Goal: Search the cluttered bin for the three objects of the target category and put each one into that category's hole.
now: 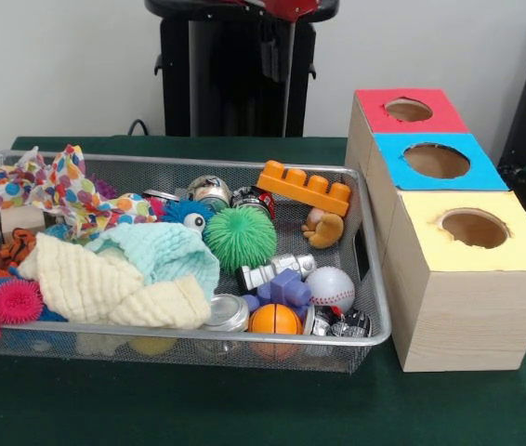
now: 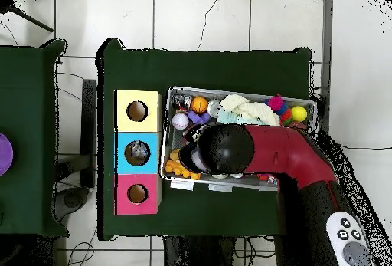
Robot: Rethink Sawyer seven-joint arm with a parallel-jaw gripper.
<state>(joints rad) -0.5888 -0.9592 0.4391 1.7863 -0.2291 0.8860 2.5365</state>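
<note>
The silver wire-mesh bin (image 1: 198, 337) stands on the green table, full of toys and cloths; in the overhead view (image 2: 253, 90) my arm covers its near half. No crushed clear bottle shows in the bin in either view. My red and black arm ends in a black wrist (image 2: 218, 149) above the bin's left part, and the gripper under it is hidden. In the front view only a red bit of the arm (image 1: 286, 7) shows at the top edge. Something grey and crinkly (image 2: 138, 153) shows inside the blue box's hole.
Three wooden boxes with round holes stand beside the bin: red (image 1: 374, 110), blue (image 1: 393, 158), yellow (image 1: 430, 246). The bin holds metal cans (image 1: 209, 190), a white baseball (image 1: 330, 286), a green spiky ball (image 1: 241, 238), an orange brick (image 1: 305, 186) and cloths (image 1: 114, 279).
</note>
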